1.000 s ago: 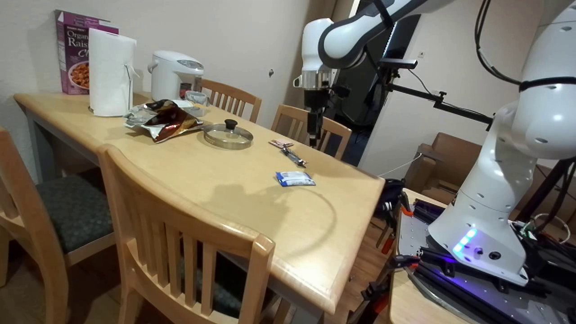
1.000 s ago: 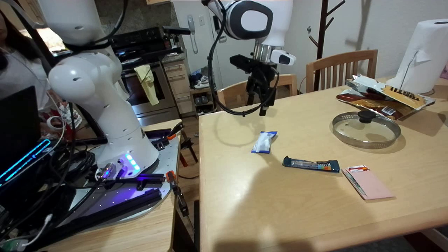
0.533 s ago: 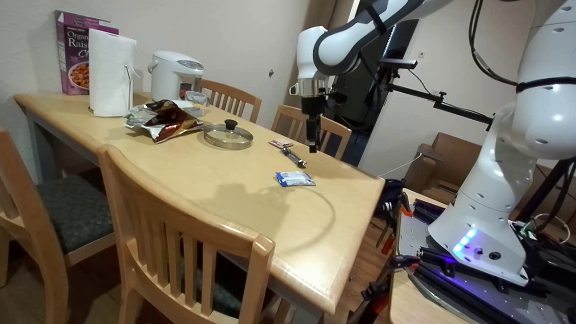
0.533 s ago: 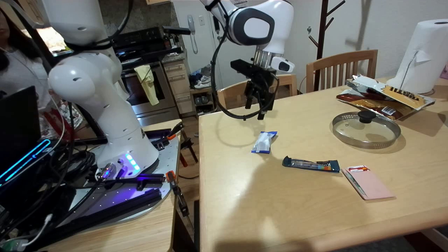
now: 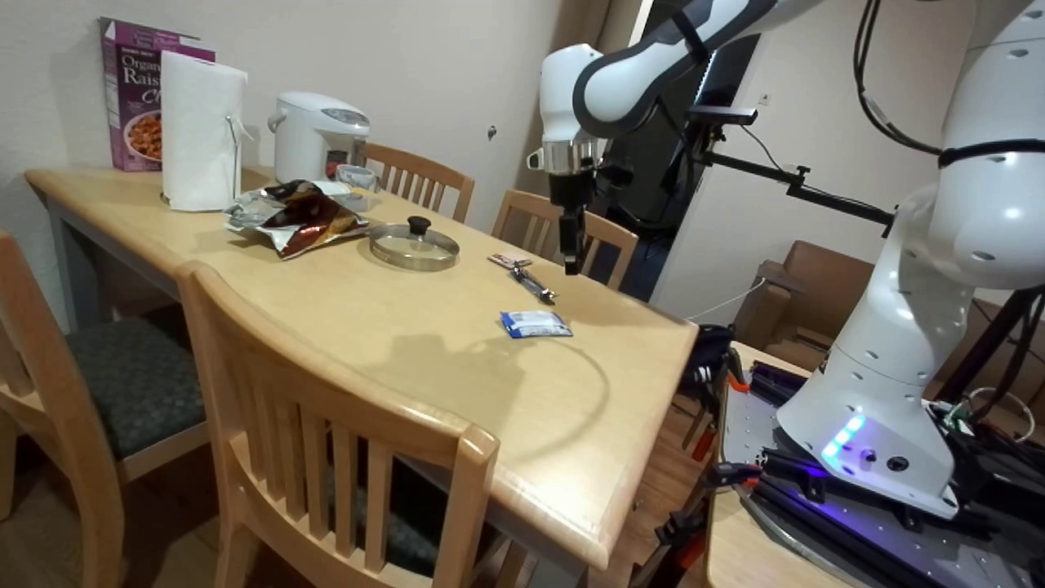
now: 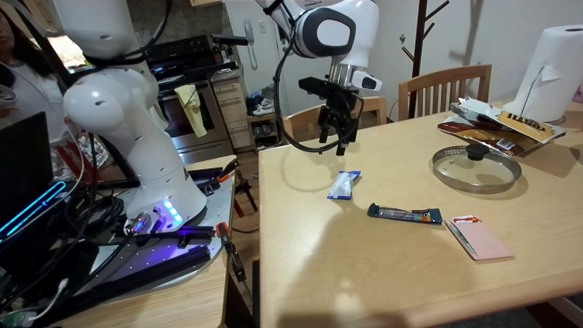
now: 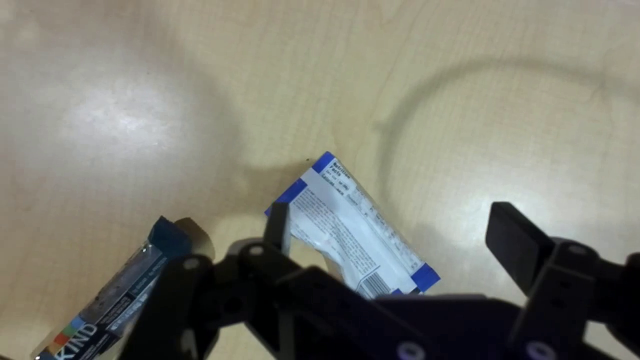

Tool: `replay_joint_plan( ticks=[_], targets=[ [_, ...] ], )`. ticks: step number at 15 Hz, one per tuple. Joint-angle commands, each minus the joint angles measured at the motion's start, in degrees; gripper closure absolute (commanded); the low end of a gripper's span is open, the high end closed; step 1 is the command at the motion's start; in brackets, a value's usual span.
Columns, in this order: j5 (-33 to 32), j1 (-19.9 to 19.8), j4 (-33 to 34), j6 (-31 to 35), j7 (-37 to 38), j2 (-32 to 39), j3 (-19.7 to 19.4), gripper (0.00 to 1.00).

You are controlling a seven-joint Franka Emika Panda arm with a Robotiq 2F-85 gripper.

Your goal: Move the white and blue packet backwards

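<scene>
The white and blue packet (image 5: 536, 324) lies flat on the wooden table (image 5: 457, 384), and it also shows in an exterior view (image 6: 344, 185). My gripper (image 6: 332, 144) is in the air above the table near the packet, and it also shows in an exterior view (image 5: 571, 265). In the wrist view the gripper (image 7: 393, 217) is open with a wide, empty gap. The packet (image 7: 350, 225) lies slantwise below, mostly between the fingers. The left finger (image 7: 277, 225) covers a bit of its upper left end, and the gripper body hides its lower edge.
A dark snack bar (image 6: 405, 214) and a pink card wallet (image 6: 483, 239) lie near the packet. A glass lid (image 6: 476, 171), a brown-red snack wrapper (image 5: 302, 216), a paper towel roll (image 5: 202, 135), a white jug (image 5: 318, 135) and a purple box (image 5: 135, 90) stand farther off. Chairs (image 5: 326, 392) surround the table.
My gripper has come down a little over the table since a second ago. In the last half second it has shifted only slightly. The packet has not moved.
</scene>
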Motion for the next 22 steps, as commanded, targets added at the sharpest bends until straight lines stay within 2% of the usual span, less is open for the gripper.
replay_joint_plan(
  ticks=[1, 5, 9, 11, 12, 15, 17, 22],
  targets=[
    [-3.87, 0.74, -2.06, 7.22, 3.87, -1.02, 0.15, 0.0],
    [-3.98, 1.67, -0.46, 17.23, 4.2, 3.63, 0.85, 0.0],
    [-1.92, 1.88, 0.57, 22.52, 2.95, 8.4, 1.78, 0.0],
    [-2.82, 2.25, 0.98, 23.53, 3.68, 10.38, 1.27, 0.0],
    [-5.28, 3.35, 1.12, 24.09, 6.02, 11.13, -0.21, 0.0],
    [-11.87, 7.27, 1.61, 25.35, 18.54, 12.64, -5.9, 0.0],
    [-13.41, 8.81, 2.17, 25.75, 23.57, 13.54, -7.88, 0.0],
    [-11.7, 7.76, 1.84, 24.46, 20.97, 13.13, -6.69, 0.0]
  ],
)
